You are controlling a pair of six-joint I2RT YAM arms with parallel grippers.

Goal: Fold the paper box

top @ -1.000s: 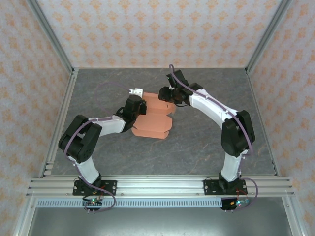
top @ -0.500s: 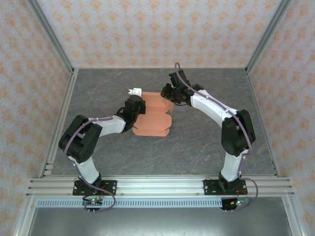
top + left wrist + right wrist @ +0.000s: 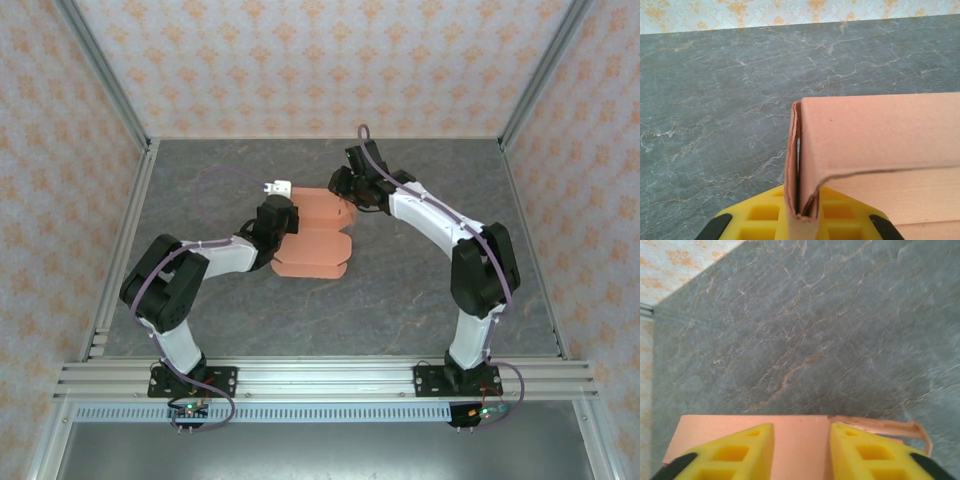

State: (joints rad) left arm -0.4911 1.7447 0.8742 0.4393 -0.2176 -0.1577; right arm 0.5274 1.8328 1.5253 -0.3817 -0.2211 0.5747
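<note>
Salmon paper box (image 3: pixel 315 255) lies mid table (image 3: pixel 420 290), btwn both arms. L gripper (image 3: pixel 801 210) clamped tight on its folded edge. R gripper (image 3: pixel 801 432) jaws partly apart over far flap, holding nothing.

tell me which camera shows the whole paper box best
Top external: the paper box shows most of its outline and its rounded flaps. Left wrist gives a close-up of one creased edge clamped in the left end effector; right wrist shows a flat panel beyond the open right end effector.
</note>
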